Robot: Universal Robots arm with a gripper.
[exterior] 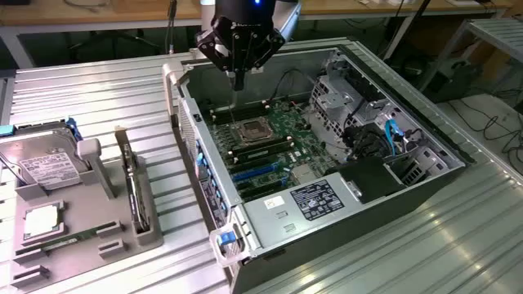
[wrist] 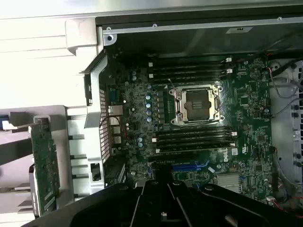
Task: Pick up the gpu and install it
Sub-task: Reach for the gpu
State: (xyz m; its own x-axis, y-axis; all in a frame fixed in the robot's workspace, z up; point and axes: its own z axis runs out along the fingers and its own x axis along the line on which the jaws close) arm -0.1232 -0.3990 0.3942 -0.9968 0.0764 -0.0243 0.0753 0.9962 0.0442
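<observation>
- While the gripper [exterior: 237, 84] hangs over the far left corner of the open computer case [exterior: 190, 131], its fingers are clenched together and carry nothing.
- The gpu [exterior: 131, 184] is well apart from it, on the exterior view's left. It stands on edge in a slot of the grey holder [exterior: 110, 211], not yet picked up.
- Standing it upright there probably offers its long top edge to a pinch from above. The slot walls on both sides appear to keep it from tipping.
- In the wrist view the same card [wrist: 45, 165] shows its green face beside the case's perforated end wall.
- The hard drive [exterior: 45, 166] leans in its own bay of the holder, further to the exterior view's left, so each part seems to have a fixed seat.
- The case lies on its side with the panel off, which turns the motherboard [exterior: 278, 138] upward, likely for reach from overhead.
- The CPU socket [exterior: 252, 130] sits just below and near the fingertips, and the blue expansion slots [exterior: 257, 174] nearer the viewer hold no card.
- Case and holder both rest on a ribbed metal table [exterior: 98, 98], pale and slatted.
- Beyond it are wooden-topped benches [exterior: 343, 9], and loose cables [exterior: 490, 122] lie on the floor at the exterior view's right.
</observation>
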